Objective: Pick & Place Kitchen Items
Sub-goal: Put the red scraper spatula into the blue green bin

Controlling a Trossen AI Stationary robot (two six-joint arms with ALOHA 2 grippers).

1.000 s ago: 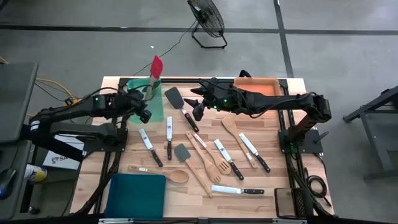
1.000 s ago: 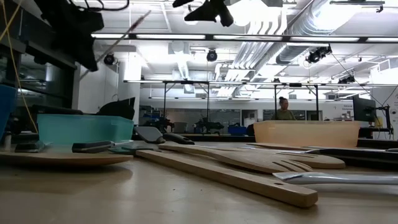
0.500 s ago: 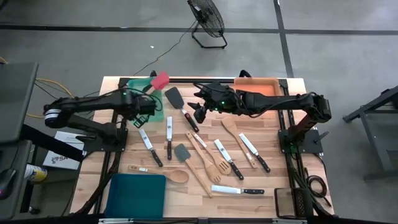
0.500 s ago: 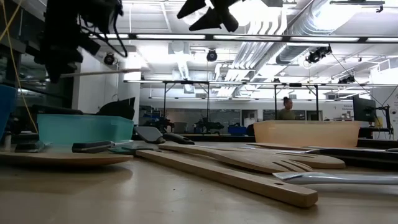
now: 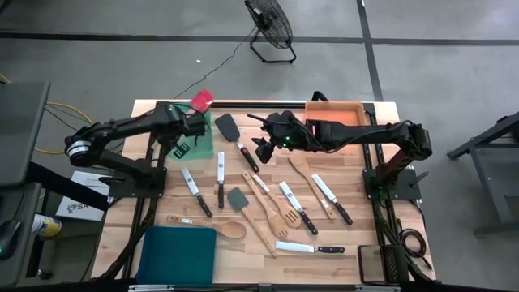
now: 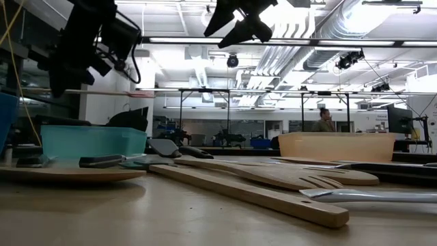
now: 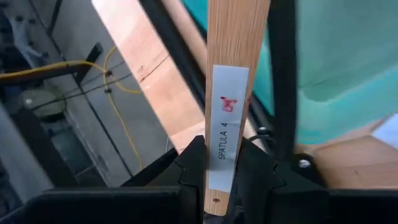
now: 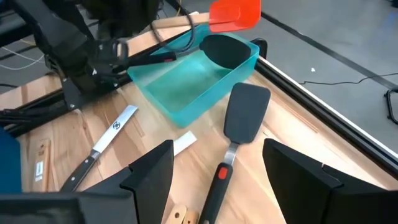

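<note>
My left gripper (image 5: 187, 127), at the table's far left, is shut on a red-headed spatula (image 5: 200, 100) with a wooden handle. The spatula stretches about level above the green tray (image 8: 186, 87), its red head (image 8: 235, 12) by the tray's far right corner. My right gripper (image 5: 263, 147) hangs open over the table's middle. It is above a black spatula (image 8: 245, 112) that lies flat on the wood, and touches nothing. Knives and wooden utensils lie flat over the middle and near part of the table. My left gripper pinches the spatula's wooden handle between its two fingers (image 7: 186, 171), near the handle's free end, on the white label (image 7: 224, 155). It comes slanting down from the table's left. The spatula is lifted clear and juts out about level (image 6: 147, 92), head toward the far edge.
An orange tray (image 5: 332, 112) stands at the far right and a dark teal tray (image 5: 178, 255) at the near left. Black-handled knives (image 5: 195, 193) and wooden turners (image 5: 280, 215) lie between them. A person (image 6: 326, 120) shows far off in the room.
My left gripper has swung to the left and a little lower and tipped over. The red-headed spatula, which stood steeply with its head up, now lies about level above the green tray. My right gripper has tipped downward a little and stays open.
</note>
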